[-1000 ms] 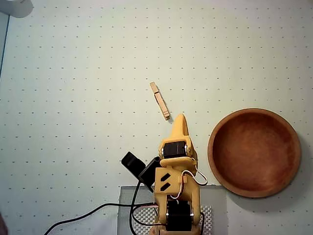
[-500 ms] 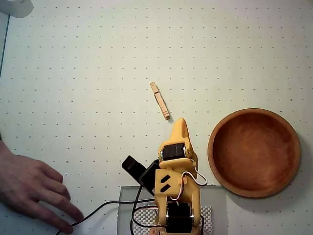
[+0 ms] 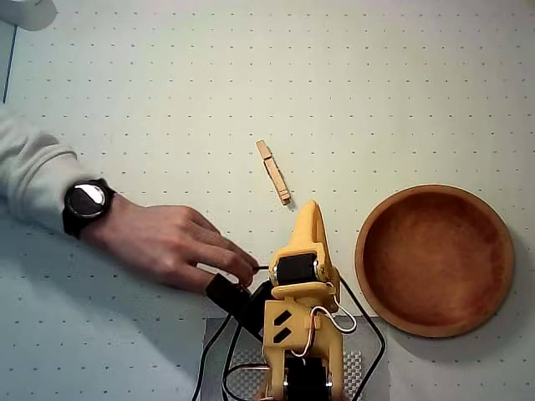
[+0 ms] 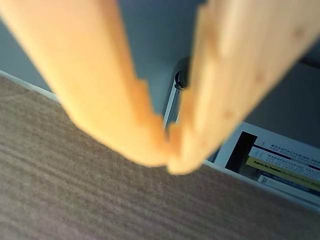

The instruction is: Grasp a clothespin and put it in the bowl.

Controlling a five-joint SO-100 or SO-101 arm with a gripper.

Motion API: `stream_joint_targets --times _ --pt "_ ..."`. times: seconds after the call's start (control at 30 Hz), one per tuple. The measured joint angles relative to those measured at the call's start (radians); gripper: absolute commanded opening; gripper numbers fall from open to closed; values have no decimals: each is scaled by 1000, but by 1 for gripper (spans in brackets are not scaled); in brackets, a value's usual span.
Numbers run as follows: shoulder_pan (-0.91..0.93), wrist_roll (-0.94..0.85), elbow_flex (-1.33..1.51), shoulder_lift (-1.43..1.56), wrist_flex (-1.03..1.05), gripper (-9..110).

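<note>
Gripper shut, tips touching, nothing held. Clothespin lies flat ctr of overhead frame, just above gripper tip, apart. Bowl at right, empty. Person's hand at lower left, touching arm.

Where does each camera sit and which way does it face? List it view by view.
Overhead view: fixed above, looking straight down at the dotted table, clothespin, bowl, yellow arm and a person's hand.
Wrist view: rides on the arm, looking along the shut jaws of the gripper toward blurred surroundings.
Shared: only the gripper.
</note>
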Motion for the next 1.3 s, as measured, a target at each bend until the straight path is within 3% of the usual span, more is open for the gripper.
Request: stream_joint_targets --times 0.8,1.3 --pt "-3 0 5 0 6 -3" --pt "-3 -17 202 0 6 -2"
